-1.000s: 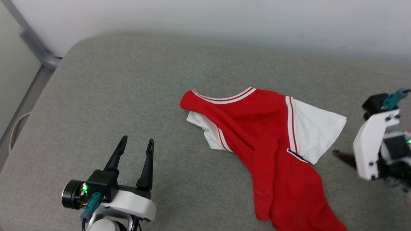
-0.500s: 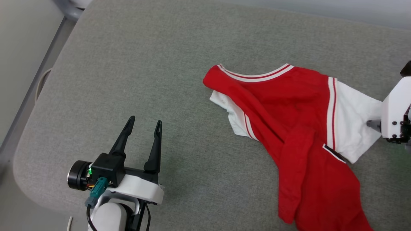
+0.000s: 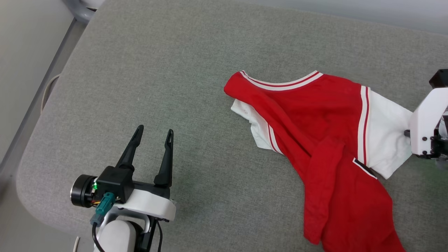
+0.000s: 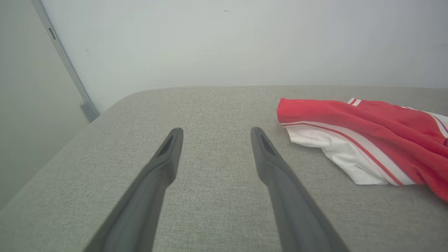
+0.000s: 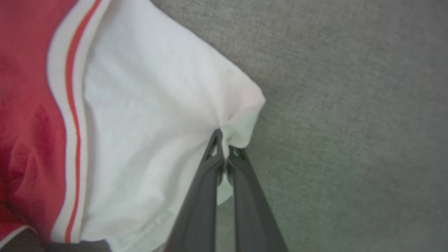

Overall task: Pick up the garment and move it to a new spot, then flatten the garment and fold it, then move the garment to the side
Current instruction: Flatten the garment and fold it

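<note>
The garment [image 3: 315,115], a red jersey with white sleeves and striped trim, lies crumpled on the grey cushion, its lower part running off the head view's bottom edge. My right gripper [image 5: 225,140] is shut on the outer edge of its white right sleeve [image 5: 157,115], the cloth puckered between the fingertips. In the head view that gripper's white housing [image 3: 425,129] sits at the sleeve's right edge. My left gripper [image 3: 153,134] stands open over bare cushion, well left of the garment [image 4: 367,140], with nothing between its fingers [image 4: 266,154].
The grey cushion [image 3: 175,70] has a rounded left edge and corner; beyond it are the floor and a grey metal post [image 3: 75,8]. A pale wall [image 4: 245,42] stands behind the cushion.
My right gripper reached the white sleeve and shut on its edge. The head camera tilted down, so the whole picture shifted. The left gripper stayed open.
</note>
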Tool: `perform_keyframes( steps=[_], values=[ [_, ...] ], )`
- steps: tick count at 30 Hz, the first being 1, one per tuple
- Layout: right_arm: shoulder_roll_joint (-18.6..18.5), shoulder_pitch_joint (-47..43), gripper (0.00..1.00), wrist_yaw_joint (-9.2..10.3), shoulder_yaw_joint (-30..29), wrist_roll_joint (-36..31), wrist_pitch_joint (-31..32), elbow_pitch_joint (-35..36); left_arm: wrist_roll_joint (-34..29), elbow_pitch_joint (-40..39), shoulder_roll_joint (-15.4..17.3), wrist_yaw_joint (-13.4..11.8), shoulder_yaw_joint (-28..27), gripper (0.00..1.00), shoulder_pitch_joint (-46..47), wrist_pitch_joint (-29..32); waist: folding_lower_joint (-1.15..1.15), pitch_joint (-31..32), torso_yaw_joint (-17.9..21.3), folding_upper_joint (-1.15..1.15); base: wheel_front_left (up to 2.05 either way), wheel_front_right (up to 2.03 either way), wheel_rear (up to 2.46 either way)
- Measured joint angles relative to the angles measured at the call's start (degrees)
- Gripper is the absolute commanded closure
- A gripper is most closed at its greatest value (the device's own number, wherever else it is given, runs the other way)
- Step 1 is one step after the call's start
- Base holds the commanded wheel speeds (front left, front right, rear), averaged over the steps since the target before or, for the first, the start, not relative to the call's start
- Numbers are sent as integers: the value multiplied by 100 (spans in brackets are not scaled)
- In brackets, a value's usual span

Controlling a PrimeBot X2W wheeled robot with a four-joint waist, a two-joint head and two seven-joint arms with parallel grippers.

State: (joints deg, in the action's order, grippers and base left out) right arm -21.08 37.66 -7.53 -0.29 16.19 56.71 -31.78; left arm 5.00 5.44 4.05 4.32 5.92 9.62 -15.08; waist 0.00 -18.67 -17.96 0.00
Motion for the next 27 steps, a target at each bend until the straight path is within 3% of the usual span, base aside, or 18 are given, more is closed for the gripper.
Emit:
perform_keyframes(
  steps=[4, 19, 25, 26, 27],
  values=[
    [-199, -14, 100, -2, -16, 84, -163, -90, -31, 4, 5, 12, -63, 0, -28, 0, 0, 91, 103, 0, 0, 0, 0],
    [-1581, -268, 100, -1, -308, -381, -516, -313, -87, -31, 16, 97, -100, 0, -85, 0, 0, 100, 421, 0, 0, 0, 0],
    [-1661, -275, 100, -1, -559, -780, -800, -541, -125, -25, 42, 120, -114, 0, -71, 0, 0, 75, 451, 0, 0, 0, 0],
    [-1639, -274, 64, -1, -588, -824, -883, -558, -129, -24, 45, 122, -118, 0, -71, 0, 0, 77, 461, 0, 0, 0, 0],
    [-1613, -273, 0, -1, -584, -872, -962, -565, -132, -16, 47, 122, -122, 0, -69, 0, 0, 84, 470, 0, 0, 0, 0]
  ],
)
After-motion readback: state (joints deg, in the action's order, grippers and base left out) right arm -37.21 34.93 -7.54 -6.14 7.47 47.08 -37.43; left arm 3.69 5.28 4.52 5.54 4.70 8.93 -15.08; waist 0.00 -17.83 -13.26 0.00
